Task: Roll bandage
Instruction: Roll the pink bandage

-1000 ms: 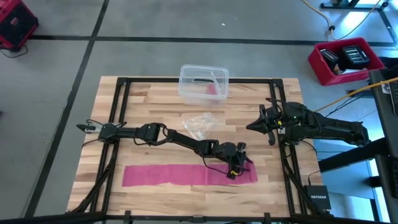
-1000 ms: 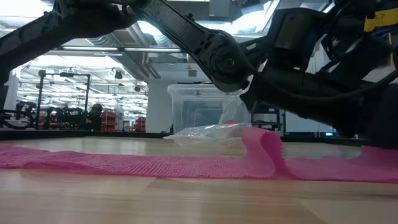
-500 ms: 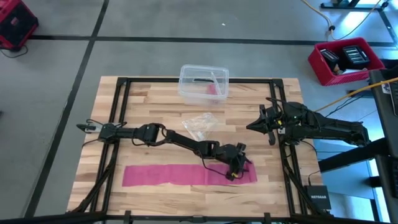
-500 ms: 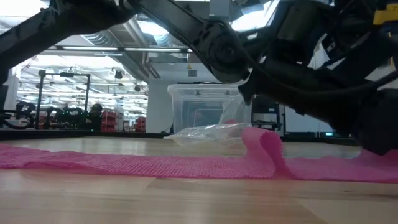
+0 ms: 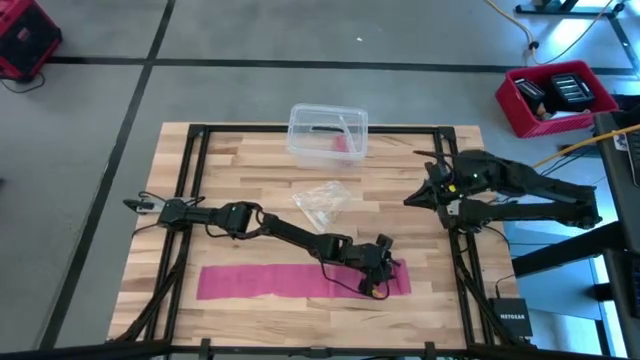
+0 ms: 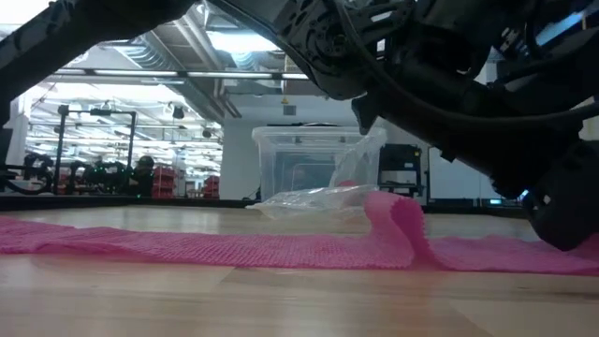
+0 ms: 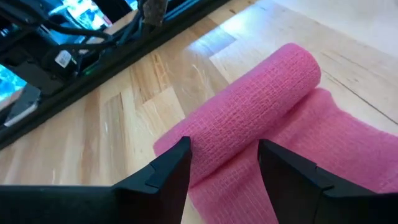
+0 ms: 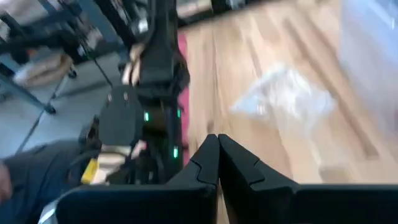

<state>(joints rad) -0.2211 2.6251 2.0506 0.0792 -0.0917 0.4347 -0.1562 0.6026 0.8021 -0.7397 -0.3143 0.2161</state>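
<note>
We see bare tabletop (image 5: 240, 165) left of the clear box (image 5: 327, 133); the wrapper (image 5: 322, 201) and left arm (image 5: 290, 232) block the middle.

Bandage: long pink woven fabric strip (image 6: 187, 248) lies flat across the pale wooden table (image 6: 281, 304), one fold humped upright.
Behind: crumpled clear plastic wrapper (image 6: 314, 198), then clear plastic box (image 6: 299, 164).
Overhead: dark robot arm (image 6: 421, 75) low over the strip's right end.

From above, the left gripper (image 5: 378, 270) covers the bandage's (image 5: 270, 281) right end. In the low view the strip runs off both edges. The box's (image 5: 327, 132) contents are too small to tell.
</note>
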